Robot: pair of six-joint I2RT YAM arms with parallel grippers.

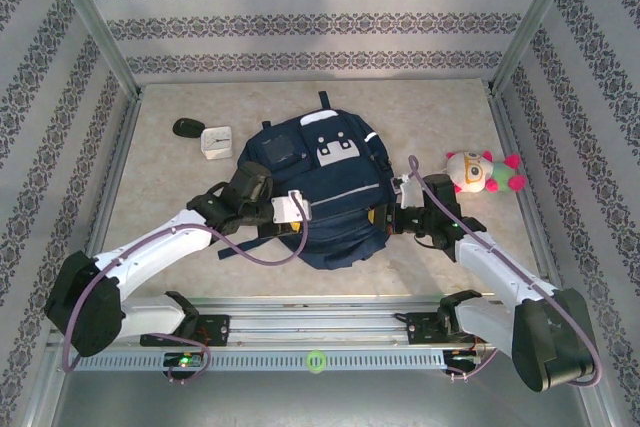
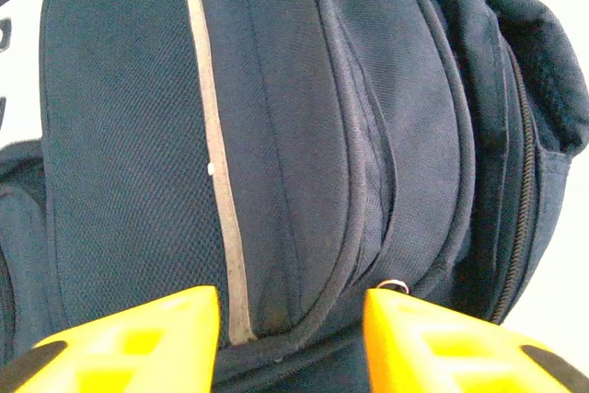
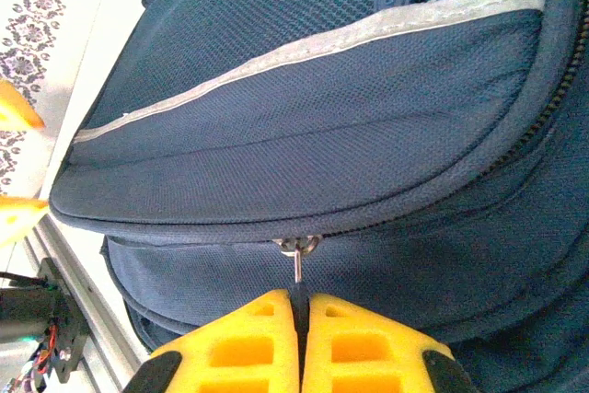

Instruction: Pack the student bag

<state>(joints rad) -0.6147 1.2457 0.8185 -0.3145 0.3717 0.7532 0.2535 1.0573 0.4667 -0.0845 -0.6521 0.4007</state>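
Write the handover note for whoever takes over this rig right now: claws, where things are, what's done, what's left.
Right claw: shut on the zip pull, at the near right side of the student bag.
Left claw: open at the bag's near edge, gripping nothing.
The bag lies flat mid-table, front up. The plush toy lies to its right. The white square item and the dark oval item lie to its far left. All three are outside the bag.
Done: pull gripped.
Left: open the zip, load the loose items, close up.
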